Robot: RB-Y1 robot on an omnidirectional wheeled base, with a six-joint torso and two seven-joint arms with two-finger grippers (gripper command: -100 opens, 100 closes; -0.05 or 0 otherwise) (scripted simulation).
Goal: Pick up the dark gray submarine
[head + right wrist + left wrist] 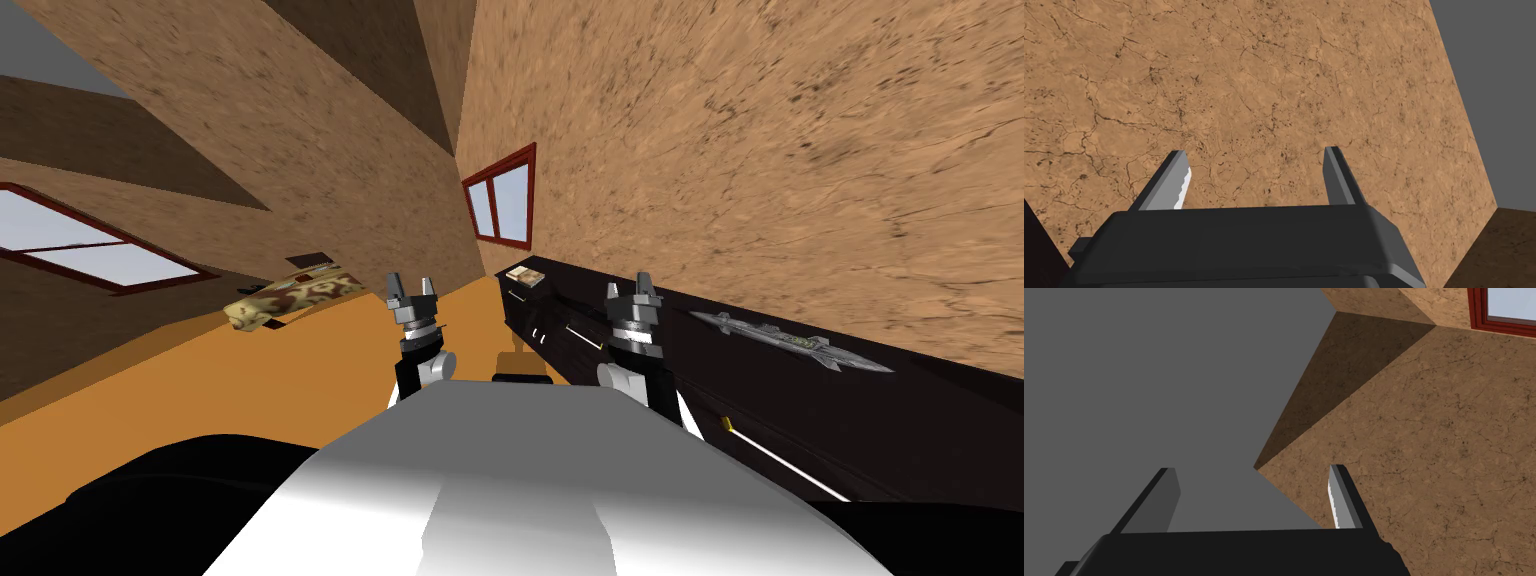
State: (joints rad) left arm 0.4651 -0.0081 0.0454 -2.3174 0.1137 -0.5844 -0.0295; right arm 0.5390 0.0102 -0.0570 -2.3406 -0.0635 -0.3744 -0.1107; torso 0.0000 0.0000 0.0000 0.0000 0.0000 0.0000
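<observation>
The dark grey submarine [790, 343] lies on the top of a long black cabinet [900, 420] against the brown wall, to my right. My right gripper [632, 291] is raised in front of the cabinet, left of the submarine and apart from it. Its fingers [1174, 182] stand open with nothing between them. The left gripper [412, 290] is held up over the orange floor, also open and empty, with one of its fingers [1339, 498] lit.
A small flat tan object [525, 275] sits at the far end of the cabinet top. A camouflage-patterned item [290, 297] lies on the orange floor by the left wall. Red-framed windows [500, 197] are set in the walls.
</observation>
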